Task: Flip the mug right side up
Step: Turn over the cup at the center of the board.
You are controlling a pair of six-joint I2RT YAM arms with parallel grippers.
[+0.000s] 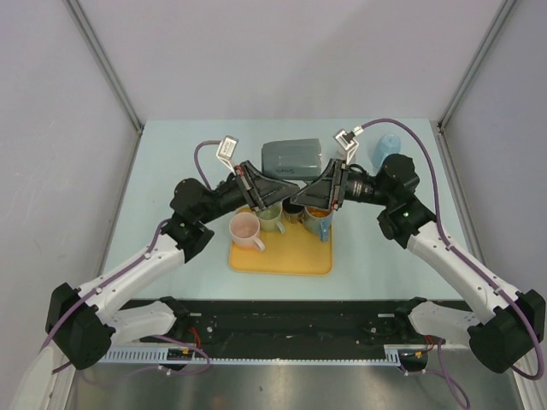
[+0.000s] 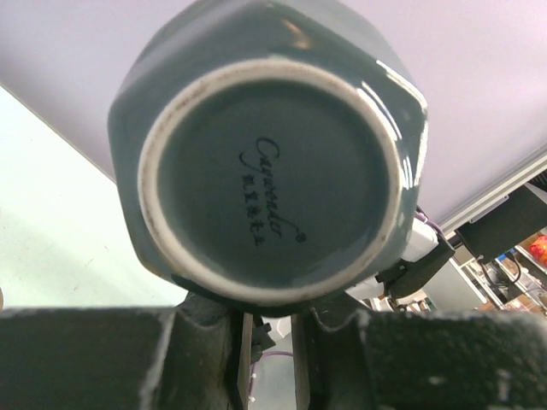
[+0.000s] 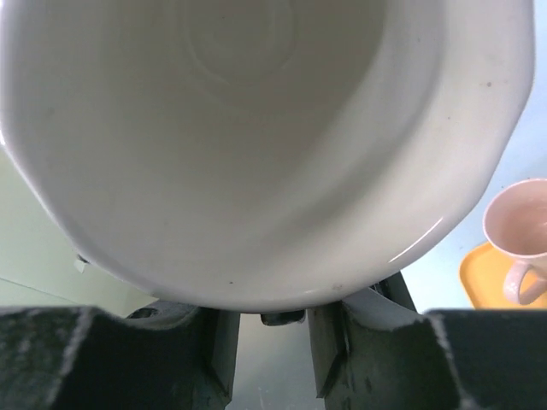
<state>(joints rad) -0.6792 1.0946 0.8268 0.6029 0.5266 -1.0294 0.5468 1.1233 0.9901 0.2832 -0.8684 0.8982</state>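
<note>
Dark left end effector faced the base of the mug, fingers drawn close. The mug was held sideways, seemingly half turned, in the air above the table. The right end effector faced its mouth, fingers likewise close. Whether one or both gripped it, and which, could not be told. The next move likely called for tipping the base downward.

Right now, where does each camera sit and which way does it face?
Top external: fixed above and behind the arms, looking down on the table, yellow tray and mug; both arms show.
Left wrist: on the left arm, facing the base of the mug; its own fingers at the bottom.
Right wrist: on the right arm, looking into the white inside of the mug; its own fingers at the bottom.
Shared: both wrist views see one mug from opposite ends; right wrist and top both show the pink cup.
</note>
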